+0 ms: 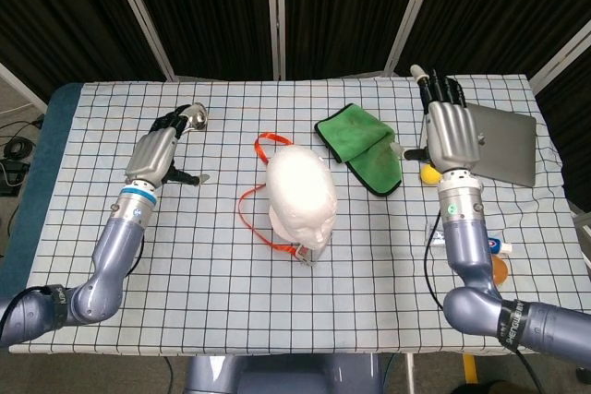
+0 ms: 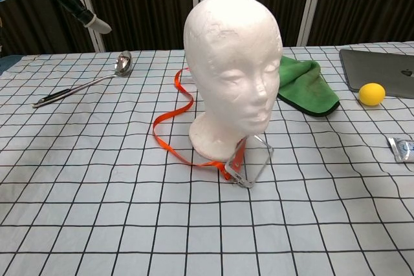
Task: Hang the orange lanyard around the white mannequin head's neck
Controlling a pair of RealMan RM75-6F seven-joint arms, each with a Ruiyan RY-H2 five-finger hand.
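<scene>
The fingers (image 1: 177, 121) of the left hand (image 1: 155, 152) are spread and hold nothing, the hand raised above the counter (image 1: 185, 311) over its left part, near the bowl of the metal spoon (image 2: 84, 84); in the chest view only those fingers show, at the top left corner. The fingers (image 1: 443, 91) of the right hand (image 1: 450, 134) are stretched out straight and apart, also empty, and this hand hovers beside the grey laptop (image 1: 506, 143), with the yellow ball (image 1: 429, 173) just under its thumb side. Between the two hands the white mannequin head (image 2: 231, 72) stands upright on the checked cloth. The orange lanyard (image 2: 169, 137) lies slack on the counter around the base of its neck: the strap curls along the robot's left side of the base and runs round behind it, and its ends meet in front, where a clear badge holder (image 2: 251, 163) leans tilted against the base. A green cloth (image 1: 362, 143) lies crumpled behind the head towards the right hand. A small tube (image 1: 489, 244) and an orange round thing (image 1: 495, 269) lie near the right forearm at the counter's edge.
</scene>
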